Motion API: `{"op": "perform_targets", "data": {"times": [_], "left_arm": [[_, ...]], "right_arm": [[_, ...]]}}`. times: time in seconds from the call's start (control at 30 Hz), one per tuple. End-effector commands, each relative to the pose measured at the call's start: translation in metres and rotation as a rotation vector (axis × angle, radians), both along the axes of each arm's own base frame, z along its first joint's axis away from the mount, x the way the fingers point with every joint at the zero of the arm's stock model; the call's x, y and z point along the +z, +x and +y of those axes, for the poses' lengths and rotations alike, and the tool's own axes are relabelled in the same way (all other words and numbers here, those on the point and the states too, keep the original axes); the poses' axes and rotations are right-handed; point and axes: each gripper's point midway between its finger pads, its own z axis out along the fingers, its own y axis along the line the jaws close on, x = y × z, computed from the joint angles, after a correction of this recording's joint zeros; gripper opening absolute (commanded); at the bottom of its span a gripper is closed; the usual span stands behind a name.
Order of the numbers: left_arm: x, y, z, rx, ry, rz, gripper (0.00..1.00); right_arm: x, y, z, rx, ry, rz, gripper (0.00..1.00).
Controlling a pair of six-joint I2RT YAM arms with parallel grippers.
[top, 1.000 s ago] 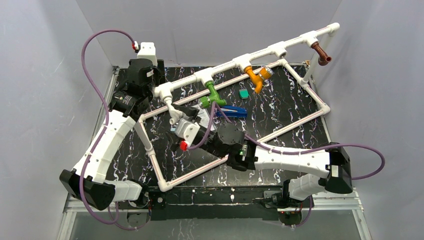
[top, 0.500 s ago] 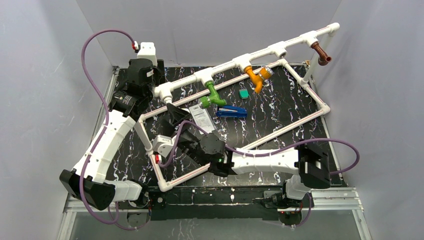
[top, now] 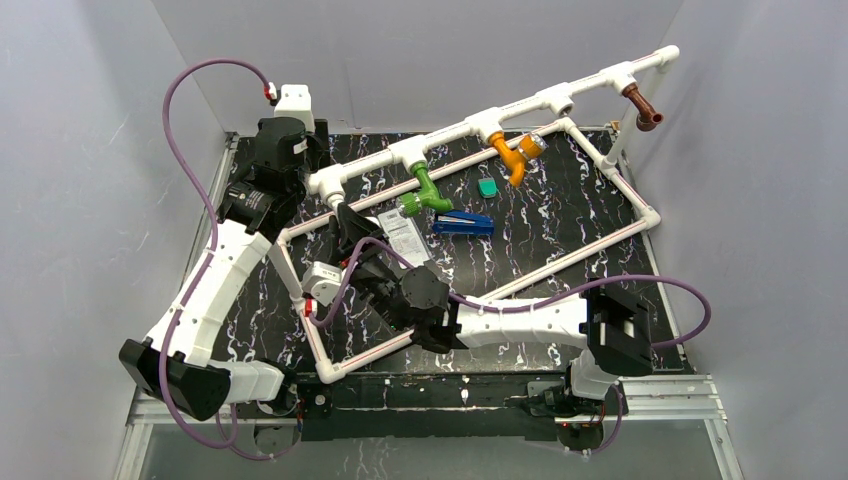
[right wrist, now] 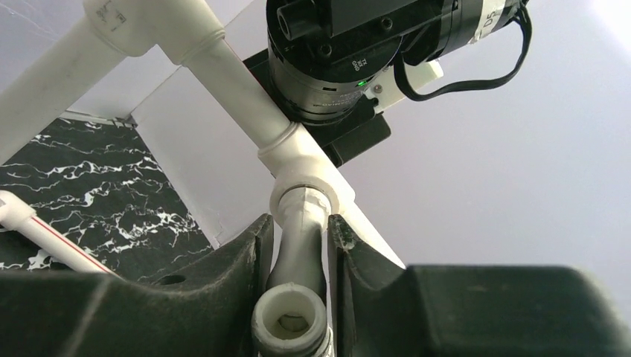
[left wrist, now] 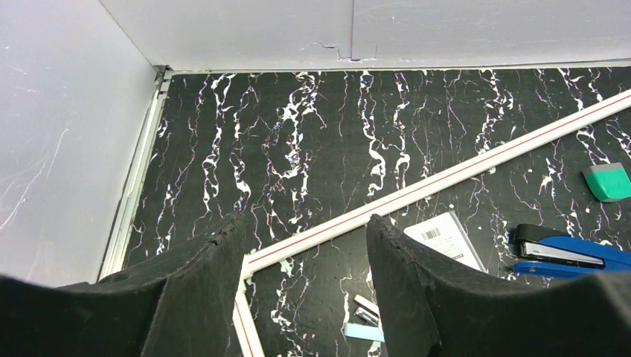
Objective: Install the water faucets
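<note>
black marbled counter (top: 560, 230) with the big white pipe frame (top: 452, 134) sitting across it, top rail climbing toward the back right. the overhead view shows three faucets hanging off the rail's tees: green faucet (top: 424, 190), orange faucet (top: 509, 156), and brown faucet (top: 643, 107) out at the far end. what it doesn't really show is the white faucet, since the right hand (top: 347, 225) sits under the leftmost tee and covers it.

the right wrist cam sorts that out. the white faucet (right wrist: 300, 256) hangs from that tee, its round open end facing the camera, with the hand's fingers (right wrist: 238, 275) snug on either side of its stem. can't tell if it's actually squeezing or just about touching.

the left hand (left wrist: 305, 223) only reads properly in its own wrist cam: jaws spread wide, nothing between them, hovering over the counter's left side above a low rail of the frame.

small stuff on the counter inside the frame: blue stapler (top: 462, 223), a white card (top: 403, 238), a little green block (top: 487, 187).
</note>
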Motion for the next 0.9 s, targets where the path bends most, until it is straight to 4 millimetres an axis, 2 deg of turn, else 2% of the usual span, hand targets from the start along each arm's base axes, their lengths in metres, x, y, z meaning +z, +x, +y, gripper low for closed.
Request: {"op": "perform_targets", "data": {"times": [0.0, 0.17, 0.27, 0.4, 0.67, 0.87], "left_arm": [[-0.113, -0.036, -0.015, -0.106, 0.147, 0.401, 0.58], [-0.114, -0.036, -0.015, -0.106, 0.149, 0.405, 0.58], [-0.114, -0.036, -0.015, -0.106, 0.149, 0.406, 0.58], [-0.115, -0.036, -0.016, -0.107, 0.151, 0.409, 0.58], [-0.115, -0.035, -0.017, -0.109, 0.151, 0.413, 0.58], [-0.115, -0.036, -0.017, -0.112, 0.151, 0.411, 0.58]], "right_arm": [[0.030, 0.012, -0.017, -0.065, 0.125, 0.004, 0.38], [0.026, 0.018, -0.021, -0.078, 0.132, 0.030, 0.28], [0.025, 0.020, -0.020, -0.069, 0.140, 0.057, 0.01], [0.026, 0.024, -0.022, -0.049, 0.205, 0.131, 0.01], [0.033, 0.026, -0.030, 0.045, 0.520, 0.366, 0.01], [0.033, 0.023, -0.019, 0.111, 0.599, 0.446, 0.01]]}}
